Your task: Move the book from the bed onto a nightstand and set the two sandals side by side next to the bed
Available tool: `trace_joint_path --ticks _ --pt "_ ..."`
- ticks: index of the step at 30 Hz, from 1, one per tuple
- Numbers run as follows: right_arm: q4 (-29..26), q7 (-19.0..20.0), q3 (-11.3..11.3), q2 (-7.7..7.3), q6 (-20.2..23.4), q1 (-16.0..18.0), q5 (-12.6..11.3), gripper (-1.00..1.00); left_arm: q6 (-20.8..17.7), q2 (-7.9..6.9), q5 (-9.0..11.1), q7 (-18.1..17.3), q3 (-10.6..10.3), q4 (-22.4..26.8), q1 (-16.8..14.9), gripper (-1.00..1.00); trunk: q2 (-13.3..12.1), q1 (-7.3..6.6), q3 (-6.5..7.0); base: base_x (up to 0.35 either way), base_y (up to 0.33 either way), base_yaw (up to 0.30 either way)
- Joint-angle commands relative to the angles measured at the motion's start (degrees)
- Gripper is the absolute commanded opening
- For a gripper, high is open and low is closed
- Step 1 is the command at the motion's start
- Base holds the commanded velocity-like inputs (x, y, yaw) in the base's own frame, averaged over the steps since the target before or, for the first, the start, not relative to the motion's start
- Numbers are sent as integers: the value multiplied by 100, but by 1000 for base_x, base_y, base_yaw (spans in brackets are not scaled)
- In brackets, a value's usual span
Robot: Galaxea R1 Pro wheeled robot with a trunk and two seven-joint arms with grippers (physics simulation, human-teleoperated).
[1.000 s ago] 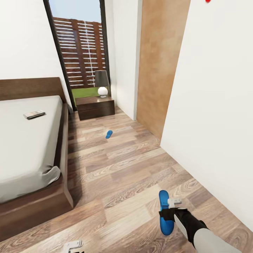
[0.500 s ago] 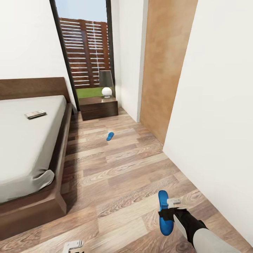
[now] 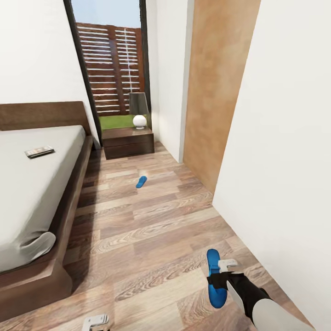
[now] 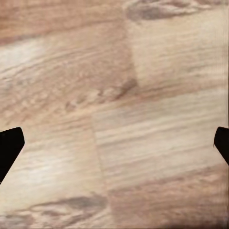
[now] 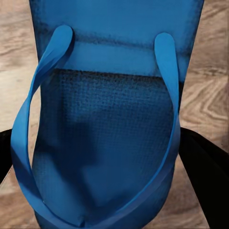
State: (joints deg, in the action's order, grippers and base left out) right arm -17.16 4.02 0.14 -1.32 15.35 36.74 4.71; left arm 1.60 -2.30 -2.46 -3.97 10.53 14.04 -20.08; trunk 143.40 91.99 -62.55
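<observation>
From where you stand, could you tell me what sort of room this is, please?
Most likely a bedroom: a low bed with a grey mattress and brown headboard, a nightstand beside it carrying a lamp, and a wood-plank floor.

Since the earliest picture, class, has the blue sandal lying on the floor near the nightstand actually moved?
No. The far sandal keeps its spot on the floorboards before the nightstand; the whole view shifted, so the camera moved.
</observation>
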Motion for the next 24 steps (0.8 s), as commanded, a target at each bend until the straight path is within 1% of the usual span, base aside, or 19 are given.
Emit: trace_joint_path --ticks 1,4,8,24 --pt "-14 28 -1 -2 34 -1 45 -100 17 2 -26 -34 46 -6 -4 100 2 1 -5 260 -152 226" --pt "-12 28 2 -1 32 -5 45 -100 16 2 -26 -34 46 -6 -4 100 2 1 -5 263 -137 239" --pt "-9 28 3 0 31 -3 46 -100 16 2 -26 -34 46 -7 -4 100 2 1 -5 270 -60 116" --pt "-7 28 37 0 22 -6 40 -100 16 2 -26 -42 45 -12 -4 100 2 1 -5 284 -7 14"
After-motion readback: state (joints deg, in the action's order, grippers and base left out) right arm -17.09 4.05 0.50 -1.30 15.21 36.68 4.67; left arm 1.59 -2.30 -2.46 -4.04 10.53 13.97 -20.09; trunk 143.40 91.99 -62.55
